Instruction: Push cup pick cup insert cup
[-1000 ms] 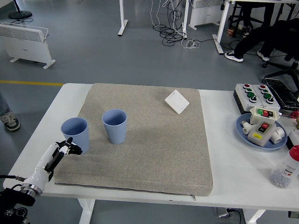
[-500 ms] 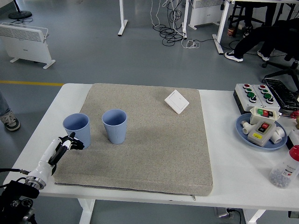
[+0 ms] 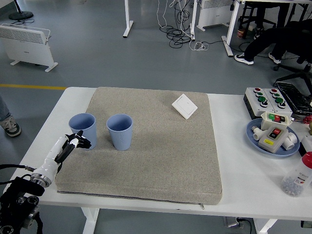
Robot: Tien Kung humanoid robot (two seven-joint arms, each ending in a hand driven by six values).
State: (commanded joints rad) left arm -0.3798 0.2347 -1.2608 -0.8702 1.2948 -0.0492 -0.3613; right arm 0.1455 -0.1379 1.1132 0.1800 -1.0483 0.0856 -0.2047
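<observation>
Two light blue ribbed cups stand upright on a grey mat [image 3: 156,146]. The left cup [image 3: 82,128] is near the mat's left edge and the right cup [image 3: 120,131] stands a short gap to its right. My left hand [image 3: 78,142] comes in from the lower left, with its fingers curled and the fingertips touching the left cup's lower near side. It holds nothing. My right arm is out of view.
A white flat switch plate [image 3: 185,106] lies at the mat's far right. On the table's right side are a button box [image 3: 267,99], a blue plate [image 3: 253,134] with small control parts, and a clear bottle [image 3: 297,178] with a red cap.
My left hand has moved forward and to the right, pushing the left cup farther away and closer to the right cup.
</observation>
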